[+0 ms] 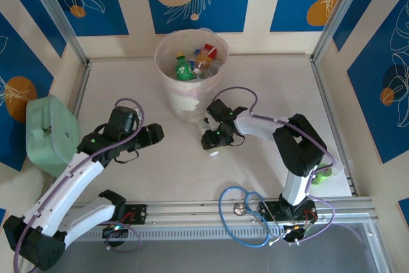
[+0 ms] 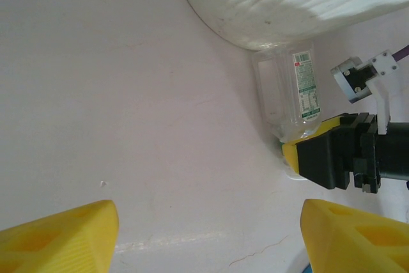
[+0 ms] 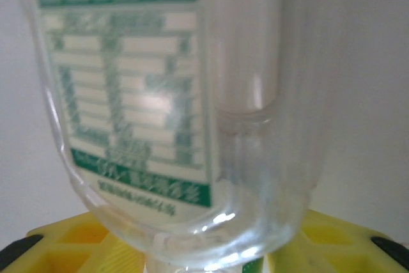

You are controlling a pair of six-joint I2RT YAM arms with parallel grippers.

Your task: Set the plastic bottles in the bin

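- Right up close to the right wrist camera is a clear bottle (image 3: 192, 126). It has a white label with green print.
- Two yellow fingers (image 3: 77, 247) sit on each side of its near end. They press on it, so the right gripper (image 1: 213, 135) is grasping the clear bottle.
- From the left wrist camera, the clear bottle (image 2: 291, 94) lies on its side on the table (image 2: 128, 94). Its far end is right at the foot of the bin (image 2: 287, 4).
- One finger of the right gripper (image 2: 300, 155) touches the bottle's near end.
- Left gripper (image 2: 209, 212) has its jaws wide apart with nothing between them. It hangs over bare table, left of the clear bottle.
- From above, the bin (image 1: 192, 97) stands at the back of the table, near the middle.
- Inside the bin lie a green bottle (image 1: 184, 68) with a yellow cap and a red-labelled bottle (image 1: 206, 52), mixed with more clear ones.
- Left gripper (image 1: 153, 134) and right gripper are well apart, both in front of the bin.
- Off the left side of the table sits a mint-green case (image 1: 51, 132).
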